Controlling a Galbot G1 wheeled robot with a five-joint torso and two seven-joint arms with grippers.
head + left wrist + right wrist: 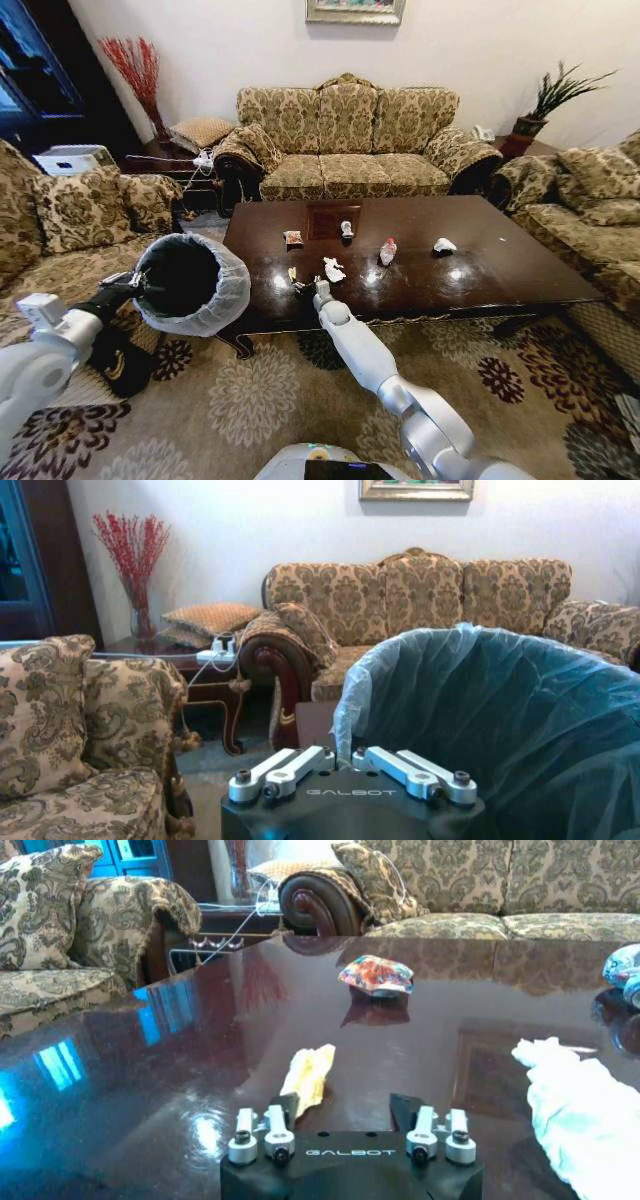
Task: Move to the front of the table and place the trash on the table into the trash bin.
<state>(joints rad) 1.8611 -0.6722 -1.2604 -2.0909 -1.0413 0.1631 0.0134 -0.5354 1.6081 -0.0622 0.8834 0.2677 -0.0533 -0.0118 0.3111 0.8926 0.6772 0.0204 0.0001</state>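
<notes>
Right pincer [345, 1111] sits low over the desk's [480, 285] near edge, spread wide, the yellowish scrap [308, 1077] lying by one finger rather than squarely between; close now and it may skid off the glossy top; left pincer [128, 283] is clamped on the trash bin's [190, 283] rim, held beside the desk; farther on wait tissues [333, 269], bottle [387, 251], snack packet [293, 238].
</notes>
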